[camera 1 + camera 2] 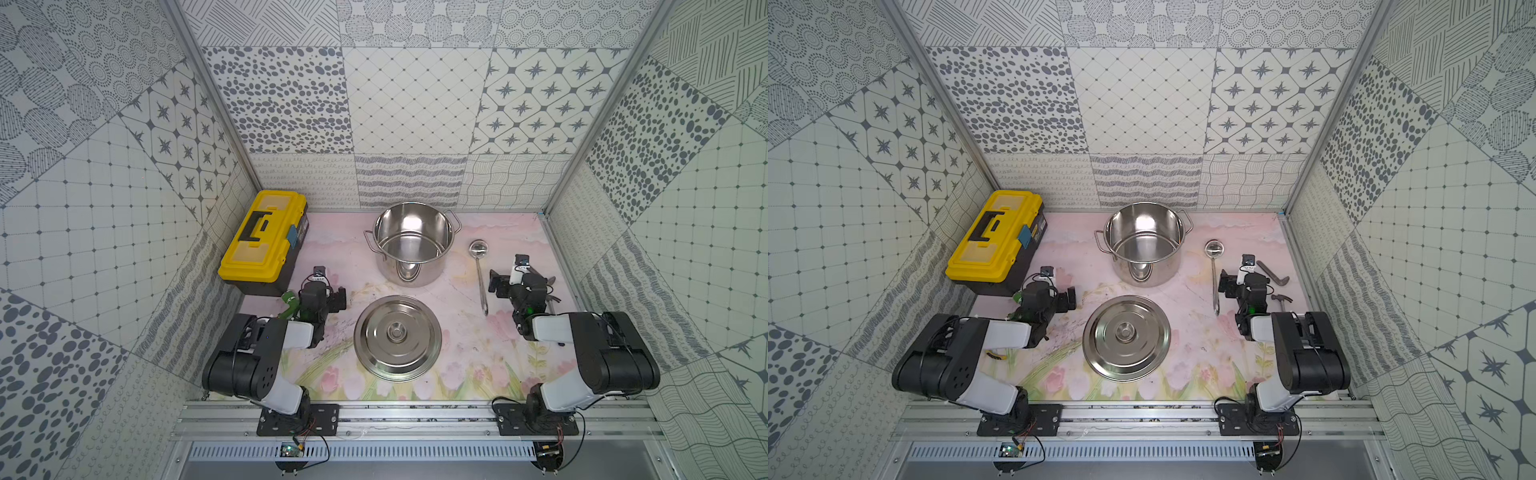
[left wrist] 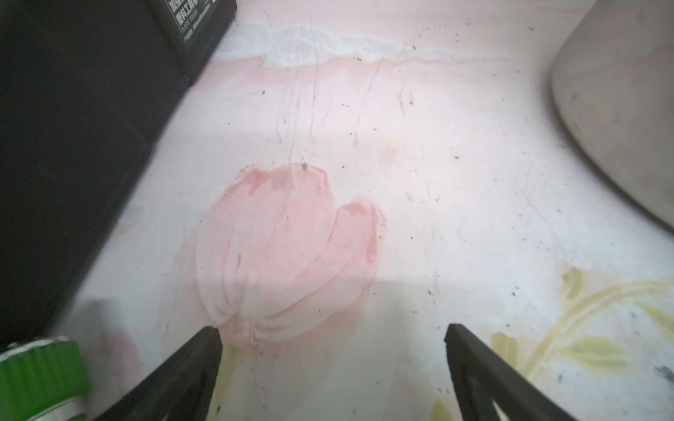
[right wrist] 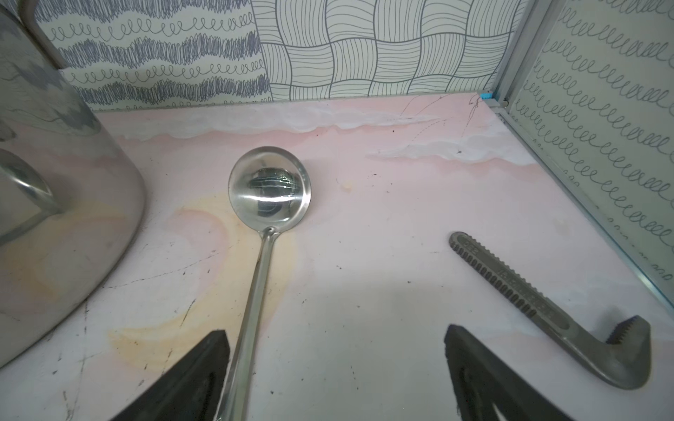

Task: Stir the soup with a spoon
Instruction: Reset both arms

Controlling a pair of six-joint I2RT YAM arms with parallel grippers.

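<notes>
Start from the right gripper (image 3: 334, 333), with fingers (image 3: 189, 382) spread wide and holding nothing, close over the table (image 3: 364, 255). Just inside the finger nearer the pot (image 3: 73, 218), find the spoon (image 3: 260, 266) — lying flat, with its thin handle running out ahead past that fingertip and its round bowl well ahead of both tips. Cannot tell whether touching that finger or only beside it. Shift sideways toward the pot to bring the handle midway between the fingers before closing; otherwise risk shoving the thin steel along the table instead of pinching it. Go down till the tips nearly meet the table, squeeze across the handle, and grip well back from the bowl, leaving plenty of length for reaching into the pot. Expect slippery steel, so close firmly and lift slowly, watching for rolling in the grip. Keep clear of the wrench (image 3: 529, 295) lying outside the other finger, well apart from the spoon. Farther ahead, beyond the pot-side finger, aim for the pot: upright, open, with its lid (image 1: 397, 337) off and lying flat behind the fingertips on that same side. No soup to be seen inside in both top views, only bare steel. Leave the left gripper (image 2: 332, 330) out of the pickup — likewise wide open and empty, with the toolbox (image 1: 262, 237) ahead off one finger and the pot ahead off the other.
</notes>
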